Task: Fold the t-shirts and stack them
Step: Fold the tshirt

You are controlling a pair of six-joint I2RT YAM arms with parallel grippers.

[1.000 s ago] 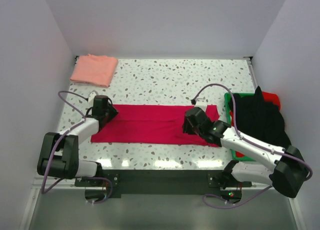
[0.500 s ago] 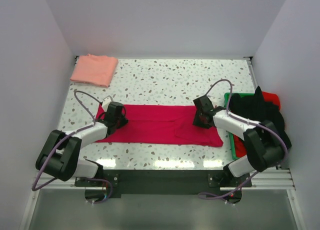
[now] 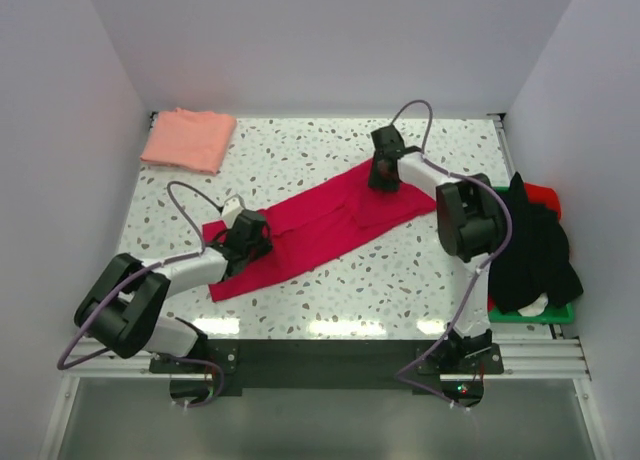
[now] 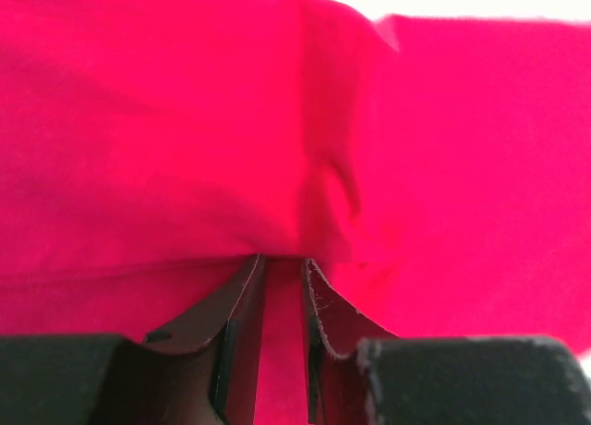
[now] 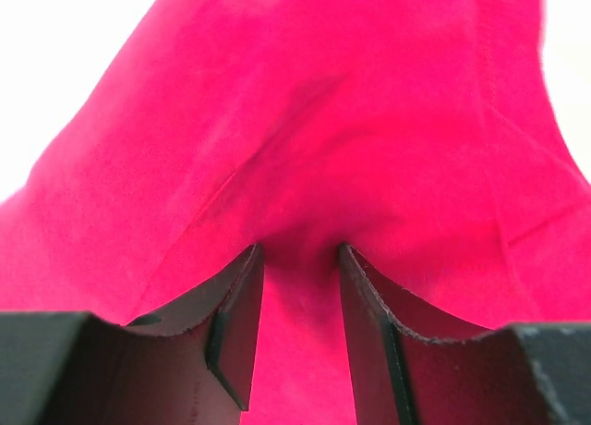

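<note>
The crimson-red t-shirt (image 3: 318, 223) lies as a long folded strip, slanting from near left to far right on the table. My left gripper (image 3: 252, 237) is shut on its near-left part; the cloth fills the left wrist view (image 4: 277, 148). My right gripper (image 3: 381, 175) is part open at its far-right end, with red cloth bunched between the fingers in the right wrist view (image 5: 305, 166). The salmon-pink t-shirt (image 3: 188, 138) lies folded at the far left corner.
A green tray (image 3: 560, 312) at the right edge holds a heap of black cloth (image 3: 530, 245) with some red showing behind. White walls close the table on three sides.
The right gripper has carried the shirt's right end toward the far side, swinging the strip diagonal. The left gripper moved right and a little nearer with its end.
</note>
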